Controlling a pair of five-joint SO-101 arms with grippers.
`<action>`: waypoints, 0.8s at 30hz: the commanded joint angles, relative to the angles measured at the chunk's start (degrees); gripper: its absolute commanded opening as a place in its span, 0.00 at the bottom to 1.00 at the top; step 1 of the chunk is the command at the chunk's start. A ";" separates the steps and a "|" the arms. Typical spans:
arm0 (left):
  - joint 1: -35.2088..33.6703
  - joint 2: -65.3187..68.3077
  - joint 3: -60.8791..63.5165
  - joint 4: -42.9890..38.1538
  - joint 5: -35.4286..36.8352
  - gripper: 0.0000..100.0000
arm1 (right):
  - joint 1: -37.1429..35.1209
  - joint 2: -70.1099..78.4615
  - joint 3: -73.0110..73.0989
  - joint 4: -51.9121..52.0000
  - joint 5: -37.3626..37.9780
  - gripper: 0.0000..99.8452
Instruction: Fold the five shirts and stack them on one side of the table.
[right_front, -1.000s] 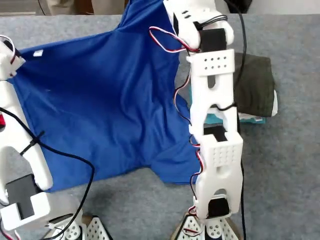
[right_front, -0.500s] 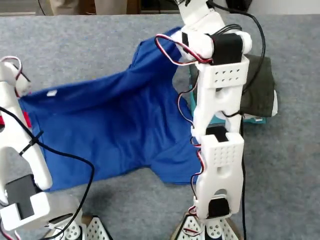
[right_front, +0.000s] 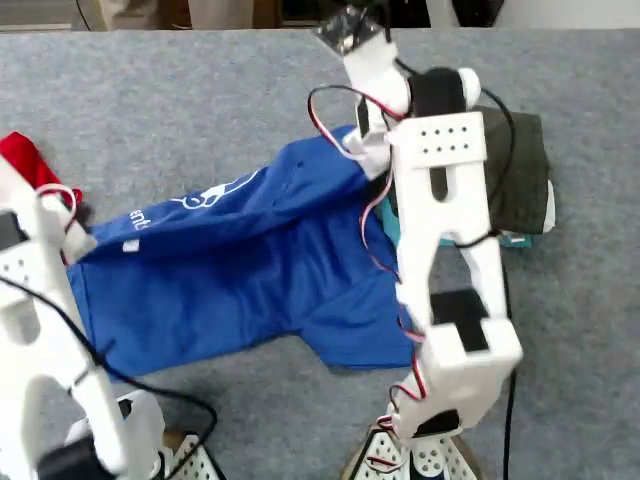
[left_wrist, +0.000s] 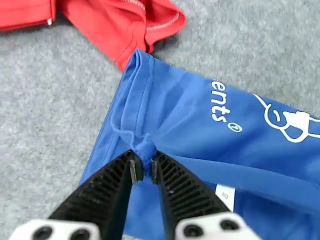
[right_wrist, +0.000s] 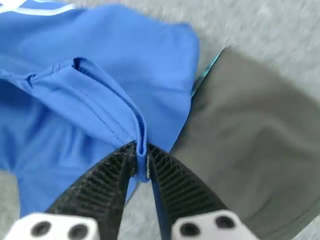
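Across the grey worktop (right_front: 180, 100), the blue shirt (right_front: 240, 270) is being doubled over. Its far edge, spread wide a second ago, is being dragged toward the near side, and the print is being turned up. The fold is being laid beside the dark folded shirt (right_front: 515, 170). The hem is being pinched tight by the left tool (left_wrist: 142, 170) and the sleeve end by the right tool (right_wrist: 141, 162).
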 joint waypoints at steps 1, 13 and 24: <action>-3.25 -7.60 3.96 -0.70 -0.70 0.02 | -0.66 -10.95 13.49 -4.75 0.79 0.00; -7.74 -8.57 19.69 -3.78 -9.23 0.02 | 1.19 -41.36 59.56 -22.77 1.85 0.00; -7.03 -8.75 24.62 -3.60 -12.75 0.02 | 10.15 -57.27 81.54 -27.34 8.88 0.00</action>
